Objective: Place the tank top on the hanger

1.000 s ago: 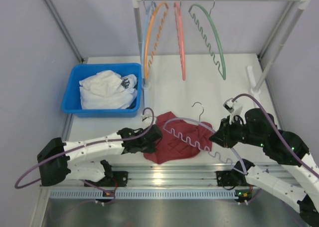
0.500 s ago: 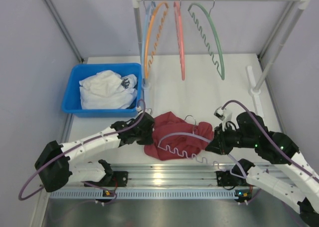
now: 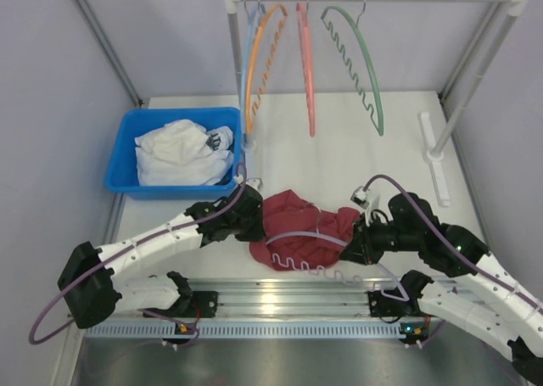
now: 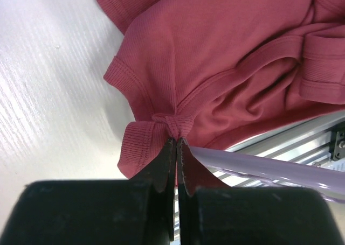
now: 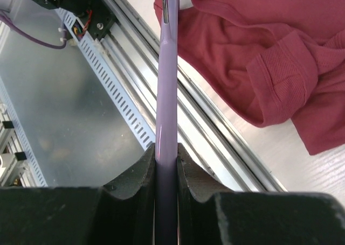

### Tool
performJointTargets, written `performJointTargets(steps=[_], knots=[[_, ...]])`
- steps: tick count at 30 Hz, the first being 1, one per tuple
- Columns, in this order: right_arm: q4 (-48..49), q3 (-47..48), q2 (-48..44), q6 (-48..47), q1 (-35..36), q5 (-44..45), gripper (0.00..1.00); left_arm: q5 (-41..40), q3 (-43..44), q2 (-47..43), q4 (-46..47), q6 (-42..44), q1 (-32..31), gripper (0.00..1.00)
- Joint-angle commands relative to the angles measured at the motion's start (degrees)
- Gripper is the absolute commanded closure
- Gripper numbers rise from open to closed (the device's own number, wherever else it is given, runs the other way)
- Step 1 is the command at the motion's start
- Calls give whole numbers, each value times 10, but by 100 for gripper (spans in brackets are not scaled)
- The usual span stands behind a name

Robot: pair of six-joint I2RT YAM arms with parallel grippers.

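The maroon tank top [image 3: 297, 218] lies bunched on the table between my two arms. My left gripper [image 3: 254, 225] is shut on a hem at its left edge; the left wrist view shows the fingertips [image 4: 177, 141] pinching a gathered fold of the tank top [image 4: 226, 56]. The lavender hanger [image 3: 299, 236] lies across the fabric, its wavy bar [image 3: 299, 264] toward the near edge and its hook faintly visible. My right gripper [image 3: 361, 243] is shut on the hanger's right arm. In the right wrist view the hanger [image 5: 167, 83] runs straight out from the right gripper [image 5: 167, 151], beside the tank top [image 5: 259, 40].
A blue bin [image 3: 125, 172] with a white cloth [image 3: 180, 153] sits at the back left. Orange [image 3: 257, 64], salmon [image 3: 307, 72] and green [image 3: 361, 64] hangers hang from the rack at the back. An aluminium rail [image 3: 280, 297] runs along the near edge.
My right gripper has carried the hanger leftward into the tank top. My left gripper has drawn the hem slightly back, bunching the top.
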Motion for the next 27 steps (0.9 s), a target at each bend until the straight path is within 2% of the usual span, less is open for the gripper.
performJointTargets(steps=[1, 9, 18, 27], knots=[[91, -7, -1, 7, 18, -2, 100, 16, 36, -25, -11, 15, 3, 100], [197, -56, -17, 35, 47, 47, 100, 17, 54, -42, -38, 21, 3, 100], [262, -118, -34, 51, 94, 91, 100, 19, 83, -63, -53, 21, 3, 100], [367, -154, -14, 43, 149, 150, 100, 47, 107, -53, -56, 30, 3, 100]])
